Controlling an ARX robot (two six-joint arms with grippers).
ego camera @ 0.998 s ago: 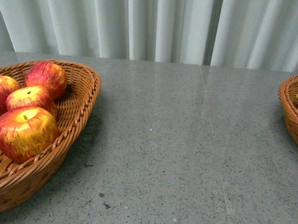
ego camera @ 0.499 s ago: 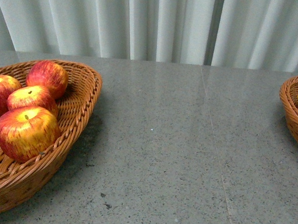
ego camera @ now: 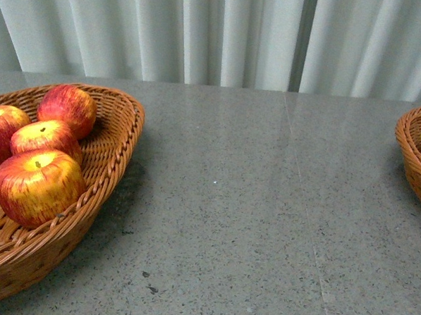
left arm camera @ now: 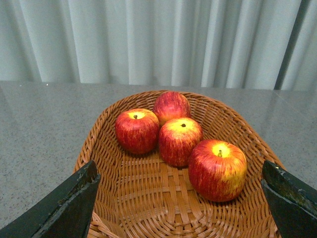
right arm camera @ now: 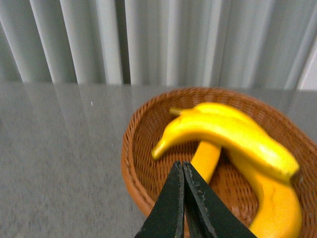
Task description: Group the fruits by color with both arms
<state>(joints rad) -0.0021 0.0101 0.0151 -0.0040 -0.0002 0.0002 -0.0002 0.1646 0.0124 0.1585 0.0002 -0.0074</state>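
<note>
We see four apples (left arm camera: 178, 141) clustered in the left wicker basket (ego camera: 120, 135) and bananas (right arm camera: 233, 136) piled in the right basket (right arm camera: 136, 173) on the grey table (ego camera: 250, 202). Our left gripper (left arm camera: 181, 198) hangs spread wide; our right gripper (right arm camera: 183, 171) is pressed together, empty.

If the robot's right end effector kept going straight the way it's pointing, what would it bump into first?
Probably the bananas in the wicker basket. The right end effector, closed and empty, points at them over the basket's near rim, though depth is hard to judge, so it might catch the rim first.
</note>
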